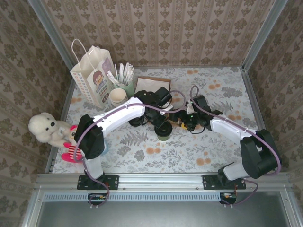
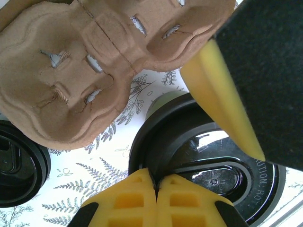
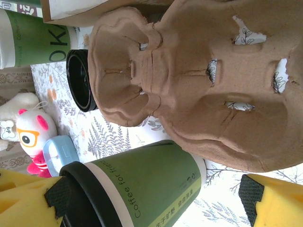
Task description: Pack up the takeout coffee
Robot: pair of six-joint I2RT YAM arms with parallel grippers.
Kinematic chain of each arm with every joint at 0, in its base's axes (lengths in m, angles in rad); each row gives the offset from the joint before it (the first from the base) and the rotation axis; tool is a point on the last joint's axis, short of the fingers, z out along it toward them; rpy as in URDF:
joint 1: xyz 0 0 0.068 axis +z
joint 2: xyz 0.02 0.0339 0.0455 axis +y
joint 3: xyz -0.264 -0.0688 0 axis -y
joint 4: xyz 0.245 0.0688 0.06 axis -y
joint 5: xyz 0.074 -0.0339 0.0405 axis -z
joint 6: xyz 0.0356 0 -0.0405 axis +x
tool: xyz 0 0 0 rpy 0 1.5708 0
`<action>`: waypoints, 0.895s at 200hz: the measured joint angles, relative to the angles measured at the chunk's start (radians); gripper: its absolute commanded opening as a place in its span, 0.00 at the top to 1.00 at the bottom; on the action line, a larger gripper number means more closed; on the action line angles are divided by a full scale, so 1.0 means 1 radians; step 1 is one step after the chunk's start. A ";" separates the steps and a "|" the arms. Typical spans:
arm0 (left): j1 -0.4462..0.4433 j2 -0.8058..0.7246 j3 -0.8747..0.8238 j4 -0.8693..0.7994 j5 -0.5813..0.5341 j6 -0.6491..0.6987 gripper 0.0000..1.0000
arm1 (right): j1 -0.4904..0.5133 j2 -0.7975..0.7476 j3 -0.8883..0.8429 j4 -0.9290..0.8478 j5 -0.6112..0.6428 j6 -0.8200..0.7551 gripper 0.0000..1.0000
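1. The left gripper (image 2: 155,187) has its two yellow fingers pressed together. The tips sit right at the rim of a black lid (image 2: 189,151). Whether they nip the rim cannot be told.
2. That lid caps the takeout coffee (image 1: 164,132), an olive-green paper cup. It stands upright on the table (image 1: 222,156) near the middle, a little toward the near edge.
3. The right gripper (image 3: 151,201) has its fingers spread wide, with the cup between them. One finger is up against the lid end. The other finger sits past the cup's base with a gap between them, so the cup is not clamped.
4. From the left wrist, one yellow right-gripper finger with its black pad hangs over the lid's edge.
5. A brown moulded-pulp carrier (image 3: 213,85) lies just beside the cup on its far side. The cup is outside it, on the tablecloth.
6. A loose lid (image 2: 19,165), also black, lies near the carrier, on the cup's left.
7. Toward the far left corner stand a printed paper bag (image 1: 92,75), a green holder of stirrers (image 1: 124,80) and a stack of cream cups (image 1: 118,97).
8. At the left edge lie a white plush bear (image 1: 45,127) and a pink toy (image 1: 71,149).
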 measured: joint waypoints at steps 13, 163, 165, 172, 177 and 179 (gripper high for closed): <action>0.000 0.000 0.000 0.000 0.001 0.000 1.00 | 0.000 0.002 -0.009 0.000 -0.002 0.000 0.05; 0.005 -0.033 -0.053 0.045 0.007 -0.181 1.00 | 0.018 -0.123 -0.083 0.076 -0.014 -0.029 0.00; 0.005 -0.034 -0.052 0.045 0.007 -0.184 1.00 | 0.018 -0.131 -0.086 0.078 -0.015 -0.031 0.00; 0.005 -0.033 -0.052 0.043 0.005 -0.192 1.00 | 0.018 -0.152 -0.095 0.084 -0.016 -0.034 0.00; 0.004 -0.034 -0.051 0.042 0.003 -0.195 1.00 | 0.018 -0.162 -0.103 0.091 -0.016 -0.035 0.00; 0.003 -0.034 -0.051 0.042 0.003 -0.196 1.00 | 0.019 -0.168 -0.108 0.093 -0.018 -0.038 0.00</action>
